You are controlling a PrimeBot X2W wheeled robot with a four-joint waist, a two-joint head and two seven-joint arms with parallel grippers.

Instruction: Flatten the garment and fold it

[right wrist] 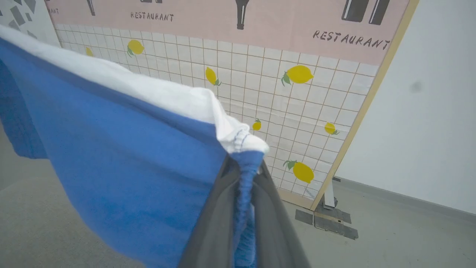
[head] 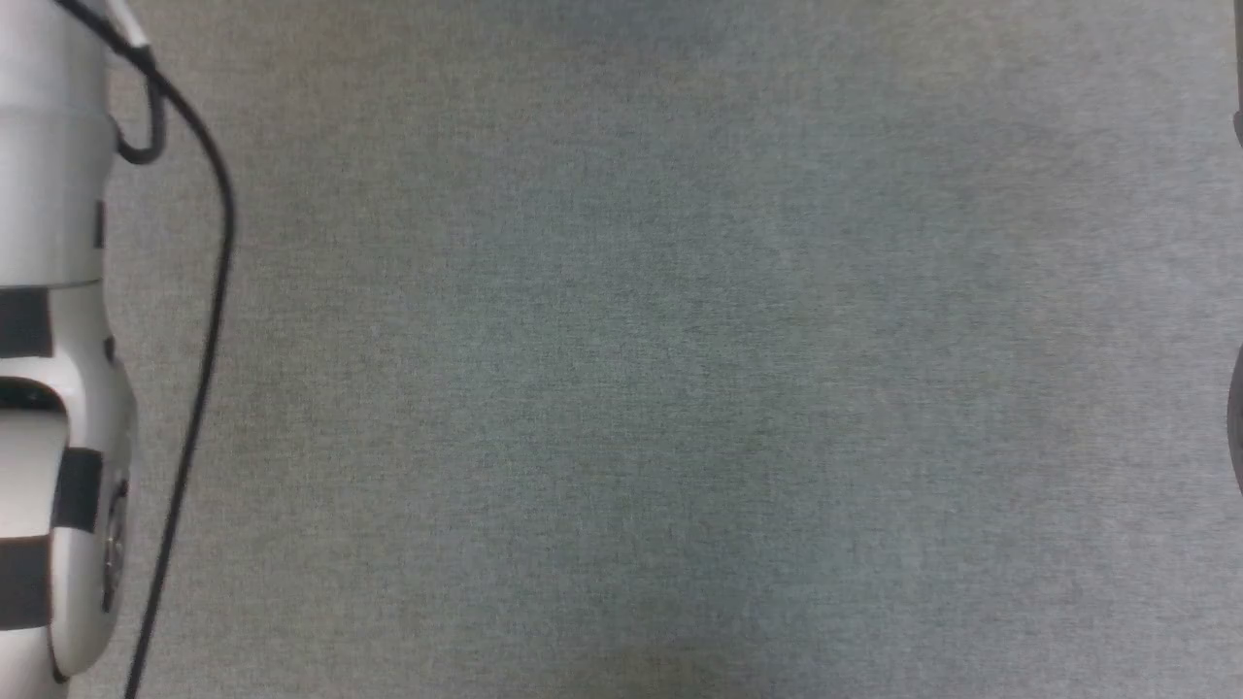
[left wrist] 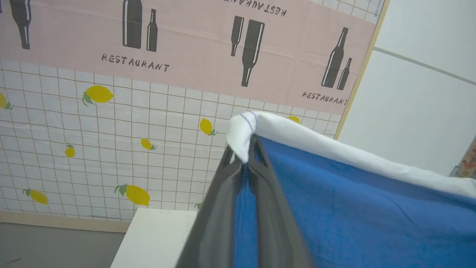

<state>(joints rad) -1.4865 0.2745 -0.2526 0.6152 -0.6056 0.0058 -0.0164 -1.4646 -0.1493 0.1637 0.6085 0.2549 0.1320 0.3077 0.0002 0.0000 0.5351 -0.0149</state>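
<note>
Where your left gripper point(left wrist: 243, 150) rises in its wrist view, you see both dark fingers pressed together on the garment point(left wrist: 353, 208), pinching a white-trimmed corner; blue cloth shows in the slit between them. From that pinch the white trim runs off to the view's right, with blue fabric hanging below it. Your right gripper point(right wrist: 244, 167) is likewise clamped on the garment, its fingers nipping a gathered, stitched corner where white trim meets blue. The cloth stretches away to that view's left and hangs over a grey surface point(right wrist: 44, 223). In the head view your pale left forearm point(head: 49, 388) sits at the left edge, with a black cable point(head: 209, 320) looping beside it. In the left wrist view, a white box point(left wrist: 156, 238) stands before a backdrop panel point(left wrist: 111, 130) printed with lemons on a grid and, above, a pink band of bottles reading RESTAURANT. A plain white wall point(left wrist: 416, 93) lies beyond the panel's edge.
</note>
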